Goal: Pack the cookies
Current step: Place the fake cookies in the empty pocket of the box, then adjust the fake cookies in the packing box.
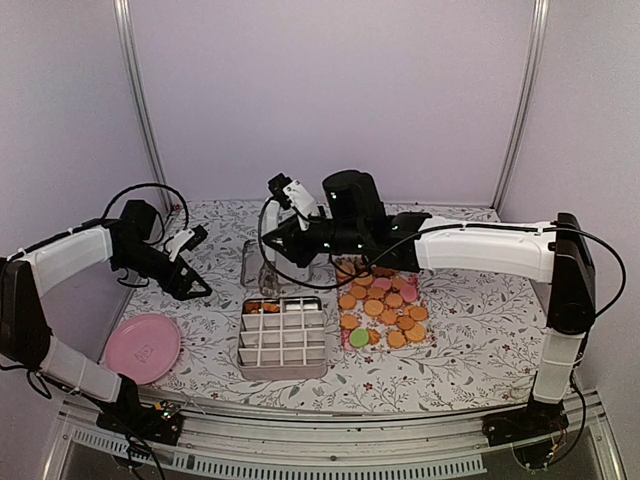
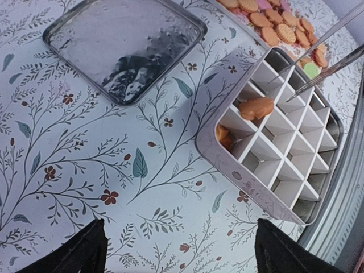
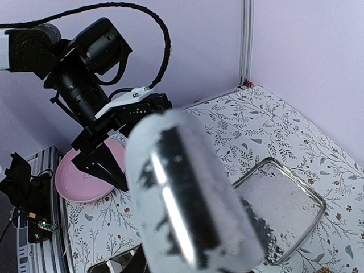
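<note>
Most cookies (image 1: 385, 300) lie at 2 o'clock of the box (image 1: 285, 370), a few in its 11 o'clock cells; left gripper (image 1: 192, 288) fingers apart, right gripper (image 1: 283, 243) clamped on tongs (image 1: 269, 275).

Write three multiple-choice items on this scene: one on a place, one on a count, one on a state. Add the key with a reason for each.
1. Where is the pink plate?
A) on the table, left of the divided tin
B) inside that tin
C) against the far wall

2. How many of the cookies in the pile are green?
A) none
B) four
C) one

3. How is the left gripper?
A) shut on a cookie
B) open, holding nothing
C) shut on the tin's rim

Key:
1 A, the plate lies on the cloth left of the tin, apart from it.
2 C, a single green cookie shows at the pile's near edge.
3 B, its fingers stand wide apart with only cloth between them.
</note>
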`<state>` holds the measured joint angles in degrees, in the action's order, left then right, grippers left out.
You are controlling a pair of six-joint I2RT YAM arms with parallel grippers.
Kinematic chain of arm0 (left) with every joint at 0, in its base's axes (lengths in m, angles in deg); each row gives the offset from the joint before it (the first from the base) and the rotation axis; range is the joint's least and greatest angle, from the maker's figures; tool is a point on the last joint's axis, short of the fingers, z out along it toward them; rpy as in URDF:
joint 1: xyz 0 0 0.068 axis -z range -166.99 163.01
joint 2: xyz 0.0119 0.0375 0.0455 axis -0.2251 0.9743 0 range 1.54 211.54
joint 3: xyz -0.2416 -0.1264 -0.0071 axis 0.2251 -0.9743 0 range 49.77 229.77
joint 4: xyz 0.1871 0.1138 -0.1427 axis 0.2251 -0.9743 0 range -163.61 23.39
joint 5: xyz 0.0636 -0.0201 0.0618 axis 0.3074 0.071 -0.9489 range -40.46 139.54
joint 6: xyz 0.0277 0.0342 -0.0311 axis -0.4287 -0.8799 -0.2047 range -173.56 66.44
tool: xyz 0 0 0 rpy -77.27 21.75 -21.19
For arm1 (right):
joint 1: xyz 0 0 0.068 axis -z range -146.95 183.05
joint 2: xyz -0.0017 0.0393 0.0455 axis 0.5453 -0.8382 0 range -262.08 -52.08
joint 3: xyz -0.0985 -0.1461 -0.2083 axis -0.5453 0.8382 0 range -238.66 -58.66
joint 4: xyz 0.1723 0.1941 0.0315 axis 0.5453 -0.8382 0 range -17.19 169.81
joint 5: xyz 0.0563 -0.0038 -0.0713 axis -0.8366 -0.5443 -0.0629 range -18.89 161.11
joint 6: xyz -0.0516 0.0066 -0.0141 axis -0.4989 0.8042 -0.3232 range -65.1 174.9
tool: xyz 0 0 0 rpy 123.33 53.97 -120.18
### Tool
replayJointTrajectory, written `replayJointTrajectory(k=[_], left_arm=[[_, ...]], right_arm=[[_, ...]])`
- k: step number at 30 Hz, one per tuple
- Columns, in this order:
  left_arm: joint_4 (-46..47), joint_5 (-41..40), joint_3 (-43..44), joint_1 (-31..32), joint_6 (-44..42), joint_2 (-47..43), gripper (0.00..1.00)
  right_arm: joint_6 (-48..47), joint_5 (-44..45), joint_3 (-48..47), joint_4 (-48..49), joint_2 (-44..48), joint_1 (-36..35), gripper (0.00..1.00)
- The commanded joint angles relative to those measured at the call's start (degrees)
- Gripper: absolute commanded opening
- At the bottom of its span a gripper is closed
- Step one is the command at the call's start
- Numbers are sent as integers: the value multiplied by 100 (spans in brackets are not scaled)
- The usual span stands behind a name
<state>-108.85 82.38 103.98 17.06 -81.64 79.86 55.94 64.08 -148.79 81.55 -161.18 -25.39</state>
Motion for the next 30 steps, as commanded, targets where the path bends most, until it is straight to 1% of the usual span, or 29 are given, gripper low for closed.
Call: replayJointTrajectory(k=[1, 7, 14, 17, 21, 23, 30], left_arm=[[67, 56, -95, -57, -82, -124, 90], [68, 58, -63, -55, -75, -109, 90], [67, 48, -45, -56, -76, -100, 90], [68, 56, -32, -58, -57, -108, 90], [49, 47, -16, -62, -58, -123, 90], [49, 38, -14, -57, -63, -125, 90], [51, 47, 6, -53, -49, -92, 90]], right_arm=[[21, -211, -273, 167, -117, 1, 27], [26, -358, -374, 16, -293, -9, 26], [19, -341, -374, -103, -402, -3, 22], [26, -267, -374, -92, -429, -5, 20], [45, -127, -383, -87, -453, 2, 20], [53, -39, -375, -103, -463, -7, 15], [24, 337, -268, -148, -423, -2, 12]])
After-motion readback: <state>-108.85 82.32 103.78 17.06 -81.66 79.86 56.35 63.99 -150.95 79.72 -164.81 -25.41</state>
